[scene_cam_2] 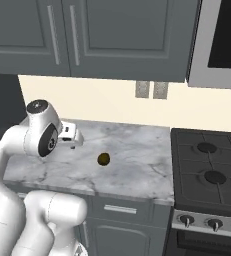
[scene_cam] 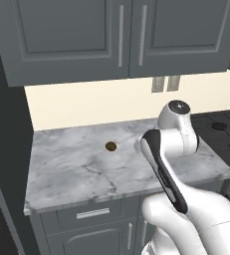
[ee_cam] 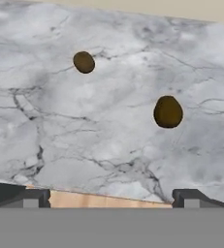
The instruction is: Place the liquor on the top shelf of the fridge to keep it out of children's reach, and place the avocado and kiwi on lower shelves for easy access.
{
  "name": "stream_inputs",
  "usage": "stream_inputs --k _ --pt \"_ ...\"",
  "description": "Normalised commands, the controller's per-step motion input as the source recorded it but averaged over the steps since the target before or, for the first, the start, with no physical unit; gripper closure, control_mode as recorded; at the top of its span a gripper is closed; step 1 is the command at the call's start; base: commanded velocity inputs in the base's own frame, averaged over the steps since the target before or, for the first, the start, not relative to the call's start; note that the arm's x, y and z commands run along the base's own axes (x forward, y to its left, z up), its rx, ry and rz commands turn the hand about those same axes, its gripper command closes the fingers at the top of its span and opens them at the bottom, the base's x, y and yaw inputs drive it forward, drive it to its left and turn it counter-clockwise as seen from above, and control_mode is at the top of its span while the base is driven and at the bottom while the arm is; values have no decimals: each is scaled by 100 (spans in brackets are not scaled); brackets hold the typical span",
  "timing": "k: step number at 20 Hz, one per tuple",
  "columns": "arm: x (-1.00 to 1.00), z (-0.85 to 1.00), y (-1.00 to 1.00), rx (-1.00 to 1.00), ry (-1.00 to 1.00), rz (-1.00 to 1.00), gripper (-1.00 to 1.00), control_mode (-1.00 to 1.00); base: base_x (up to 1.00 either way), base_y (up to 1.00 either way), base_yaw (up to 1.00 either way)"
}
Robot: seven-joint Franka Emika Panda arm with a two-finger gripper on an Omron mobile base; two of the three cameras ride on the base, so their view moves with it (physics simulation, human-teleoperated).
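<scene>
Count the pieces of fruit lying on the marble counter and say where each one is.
2. In the hand view, a larger dark fruit lies nearer the gripper, and a smaller brown fruit lies farther back on the counter. The arm may hide others in the base views.

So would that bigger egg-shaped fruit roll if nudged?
Probably: the avocado is rounded and lies loose on the smooth marble counter. Its egg shape would likely make it wobble in a curve. It looks firm, not floppy.
</scene>
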Motion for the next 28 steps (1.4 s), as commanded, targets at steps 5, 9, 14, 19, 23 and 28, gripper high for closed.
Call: stream_inputs --k 5,9,14,19,23,28 --pt "55 -25 43 0 11 6 -100 -100 0 0 0" --pt "62 -18 37 0 14 5 -100 -100 0 0 0" --pt "54 -16 34 0 10 5 -100 -100 0 0 0" --pt "50 -18 14 0 5 4 -100 -100 0 0 0" --pt "47 -25 0 1 0 4 -100 -100 0 0 0" --pt "44 -28 0 1 0 4 -100 -100 0 0 0"
